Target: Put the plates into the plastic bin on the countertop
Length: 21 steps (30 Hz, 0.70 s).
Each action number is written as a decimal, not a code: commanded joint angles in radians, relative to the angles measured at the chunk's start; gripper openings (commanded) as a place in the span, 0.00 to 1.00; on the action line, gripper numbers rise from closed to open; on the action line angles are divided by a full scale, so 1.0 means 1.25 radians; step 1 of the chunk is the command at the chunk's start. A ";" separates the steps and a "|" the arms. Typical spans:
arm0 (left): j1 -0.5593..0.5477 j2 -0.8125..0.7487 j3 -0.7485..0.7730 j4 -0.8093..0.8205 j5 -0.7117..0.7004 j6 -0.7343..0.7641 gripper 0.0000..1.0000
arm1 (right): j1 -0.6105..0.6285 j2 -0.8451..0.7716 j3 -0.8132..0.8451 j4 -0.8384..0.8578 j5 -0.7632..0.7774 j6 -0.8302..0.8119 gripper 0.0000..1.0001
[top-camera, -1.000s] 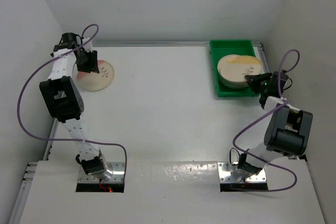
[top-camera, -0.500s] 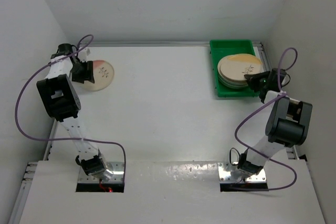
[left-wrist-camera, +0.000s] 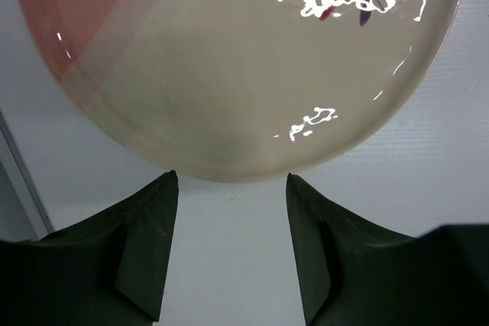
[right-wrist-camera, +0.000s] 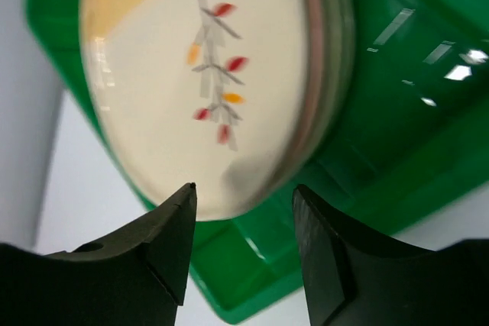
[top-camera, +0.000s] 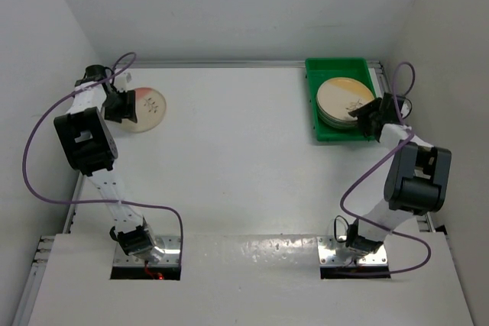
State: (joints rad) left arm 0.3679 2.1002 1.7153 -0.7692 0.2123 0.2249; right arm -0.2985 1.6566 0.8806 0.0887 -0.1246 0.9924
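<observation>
Countertop (top-camera: 244, 158) is bearing a plate (top-camera: 149, 108) at ten o'clock, a filled bin (top-camera: 325, 74) at two; left gripper (left-wrist-camera: 231, 179) and right gripper (right-wrist-camera: 244, 188) are gaping.

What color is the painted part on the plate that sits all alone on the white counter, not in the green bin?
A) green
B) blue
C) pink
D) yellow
C: the lone plate on the countertop has a pink section, which the left wrist view also shows. The yellow-patched plate lies in the green bin.

No legible text or numbers, plates (right-wrist-camera: 206, 74) show only leaf sprigs
</observation>
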 commanded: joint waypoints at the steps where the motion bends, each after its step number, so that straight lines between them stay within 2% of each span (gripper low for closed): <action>1: 0.015 0.010 0.024 0.009 -0.004 0.004 0.61 | 0.018 -0.029 0.032 -0.129 0.118 -0.072 0.53; 6: 0.015 0.017 0.040 0.009 -0.013 0.004 0.61 | 0.052 -0.044 0.064 -0.189 0.151 -0.129 0.55; 10: 0.031 0.046 0.059 0.009 -0.032 -0.007 0.66 | 0.099 -0.084 0.066 -0.207 0.201 -0.189 0.55; 16: 0.048 0.157 0.136 0.009 -0.081 -0.051 0.69 | 0.232 -0.148 0.058 -0.210 0.275 -0.288 0.57; 21: 0.048 0.173 0.145 0.009 -0.096 -0.061 0.69 | 0.334 -0.178 0.074 -0.210 0.271 -0.345 0.58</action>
State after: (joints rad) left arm 0.4271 2.2871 1.8774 -0.7559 0.1314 0.1669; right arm 0.0700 1.4696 0.9318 -0.1719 0.1776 0.6430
